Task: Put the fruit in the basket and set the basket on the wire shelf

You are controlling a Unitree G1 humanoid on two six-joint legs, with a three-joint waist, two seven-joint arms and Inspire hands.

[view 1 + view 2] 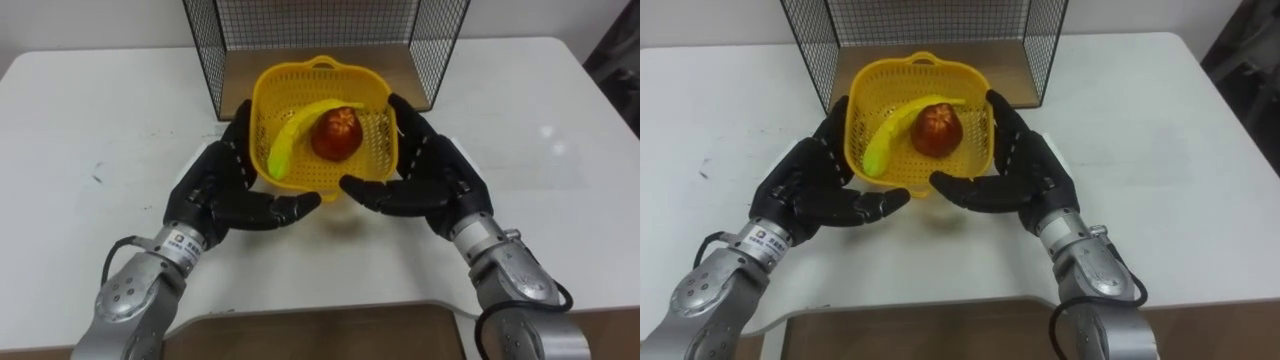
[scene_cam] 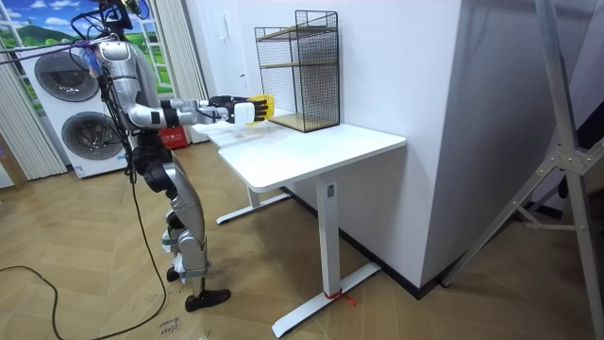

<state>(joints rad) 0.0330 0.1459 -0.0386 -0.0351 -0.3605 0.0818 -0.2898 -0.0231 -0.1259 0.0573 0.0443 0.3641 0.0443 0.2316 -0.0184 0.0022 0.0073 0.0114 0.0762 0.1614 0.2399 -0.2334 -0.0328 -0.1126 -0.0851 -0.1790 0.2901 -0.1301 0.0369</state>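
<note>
A yellow plastic basket [image 1: 262,95] holds a yellow-green banana [image 1: 288,138] and a red apple [image 1: 336,134]. My left hand [image 1: 215,190] lies flat against its left side. On the other side my right hand [image 1: 430,172] does the same, and both thumbs reach under the front. All fingers are straight, so both hands are open and carry the basket between them. In the room view the basket [image 2: 261,106] hangs a little above the table. It sits just in front of the black wire shelf [image 1: 215,40], at the mouth of its lowest level with the wooden board [image 1: 240,68].
The white table [image 1: 560,150] stretches to both sides, its front edge near my forearms. The wire shelf [image 2: 302,71] stands at the table's far side by the wall. Washing machines [image 2: 66,113] stand behind me in the room view.
</note>
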